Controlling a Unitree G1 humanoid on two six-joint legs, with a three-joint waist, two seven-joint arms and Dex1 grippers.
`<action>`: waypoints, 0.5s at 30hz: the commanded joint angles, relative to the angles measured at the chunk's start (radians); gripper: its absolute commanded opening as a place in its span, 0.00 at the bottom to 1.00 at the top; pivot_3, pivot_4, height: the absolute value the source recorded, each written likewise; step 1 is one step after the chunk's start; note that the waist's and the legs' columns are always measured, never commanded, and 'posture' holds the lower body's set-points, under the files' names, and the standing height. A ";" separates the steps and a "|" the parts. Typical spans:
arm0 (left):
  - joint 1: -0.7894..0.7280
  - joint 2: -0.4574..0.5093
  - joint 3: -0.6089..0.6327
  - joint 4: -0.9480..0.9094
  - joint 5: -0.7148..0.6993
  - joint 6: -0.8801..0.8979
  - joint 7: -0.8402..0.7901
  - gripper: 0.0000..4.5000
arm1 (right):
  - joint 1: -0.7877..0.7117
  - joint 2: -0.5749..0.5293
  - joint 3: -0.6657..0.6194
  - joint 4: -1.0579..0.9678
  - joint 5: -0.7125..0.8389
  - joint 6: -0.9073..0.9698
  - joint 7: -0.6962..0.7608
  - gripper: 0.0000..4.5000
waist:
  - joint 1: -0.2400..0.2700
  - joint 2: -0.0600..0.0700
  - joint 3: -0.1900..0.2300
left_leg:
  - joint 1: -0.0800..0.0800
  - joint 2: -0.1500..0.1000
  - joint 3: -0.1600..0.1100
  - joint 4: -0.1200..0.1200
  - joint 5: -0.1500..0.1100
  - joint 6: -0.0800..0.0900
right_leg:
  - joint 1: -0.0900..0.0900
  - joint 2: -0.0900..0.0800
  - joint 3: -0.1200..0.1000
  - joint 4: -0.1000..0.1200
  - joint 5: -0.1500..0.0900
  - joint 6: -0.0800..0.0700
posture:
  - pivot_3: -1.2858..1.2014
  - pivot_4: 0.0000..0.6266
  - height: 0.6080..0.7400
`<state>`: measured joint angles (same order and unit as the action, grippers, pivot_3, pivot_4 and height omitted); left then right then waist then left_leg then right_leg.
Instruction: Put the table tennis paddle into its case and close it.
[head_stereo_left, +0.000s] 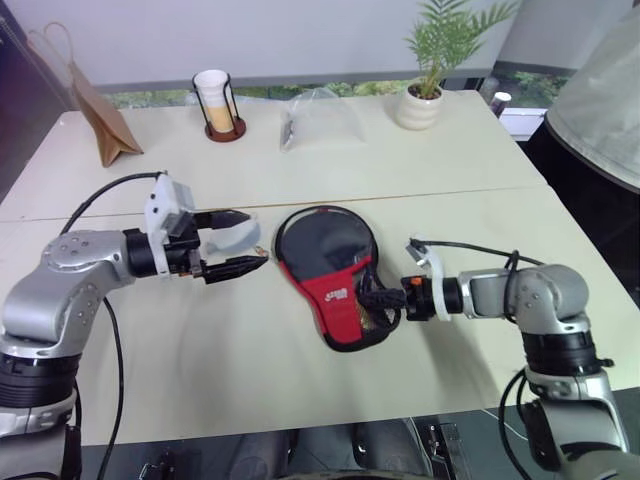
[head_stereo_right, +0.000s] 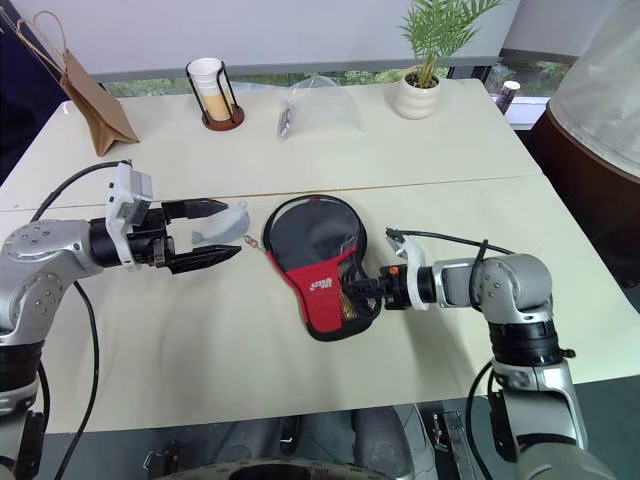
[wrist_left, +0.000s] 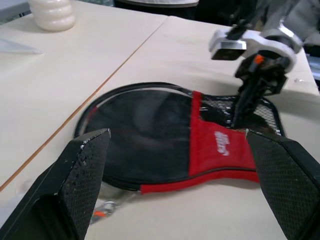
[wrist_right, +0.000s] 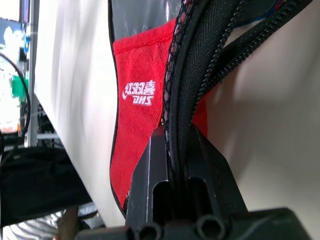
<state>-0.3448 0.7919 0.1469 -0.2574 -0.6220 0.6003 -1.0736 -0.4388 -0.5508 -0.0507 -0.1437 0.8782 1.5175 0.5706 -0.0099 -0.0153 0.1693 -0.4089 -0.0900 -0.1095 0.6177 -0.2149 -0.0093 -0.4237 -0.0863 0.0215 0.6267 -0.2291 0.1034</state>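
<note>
Now lying on the desk (head_stereo_left: 200, 360), case (head_stereo_left: 335, 265) apparently holding the paddle; right gripper (head_stereo_left: 385, 297) pinching its zip edge, left gripper (head_stereo_left: 232, 243) released beside it; zipping remaining.

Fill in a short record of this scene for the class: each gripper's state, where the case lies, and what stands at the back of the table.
Left gripper: open, hovering above the table, beside the case
Right gripper: shut on the case's zip edge at its narrow end
Case: black and red, lying flat in the middle of the table
Paddle: apparently inside the case
Back of the table: paper bag, cup in a holder, clear plastic bag, potted plant
</note>
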 joint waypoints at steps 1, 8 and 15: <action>0.011 0.014 0.016 -0.023 -0.005 -0.018 -0.007 1.00 | 0.082 -0.041 0.025 -0.012 0.132 0.097 -0.109 0.01 | 0.000 0.000 0.000 | 0.000 0.000 0.000 0.000 0.000 0.000 | 0.000 0.000 0.000 -0.001 0.000 0.000 | 0.52 0.24 1.00; 0.020 0.022 0.018 -0.032 -0.005 -0.017 -0.008 1.00 | 0.175 -0.052 -0.066 0.039 0.480 0.097 -0.424 0.01 | 0.002 -0.001 0.000 | 0.000 0.000 0.000 0.000 0.000 0.000 | 0.002 -0.001 0.000 -0.002 -0.001 -0.002 | 0.52 0.24 1.00; 0.021 0.027 0.017 -0.035 -0.007 -0.013 -0.006 1.00 | 0.271 -0.141 0.026 0.000 0.960 -0.097 -0.821 0.01 | 0.002 0.000 0.000 | 0.000 0.000 0.000 -0.001 0.000 0.001 | 0.003 -0.001 0.000 -0.006 -0.002 -0.003 | 0.52 0.24 1.00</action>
<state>-0.3202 0.8041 0.1468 -0.2610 -0.6220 0.6001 -1.0788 -0.2194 -0.6458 -0.1177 -0.1154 1.7036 1.4617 -0.1209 -0.0080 -0.0158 0.1692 -0.4090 -0.0896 -0.1101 0.6166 -0.2151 -0.0085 -0.4201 -0.0873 0.0211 0.6200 -0.2308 0.1004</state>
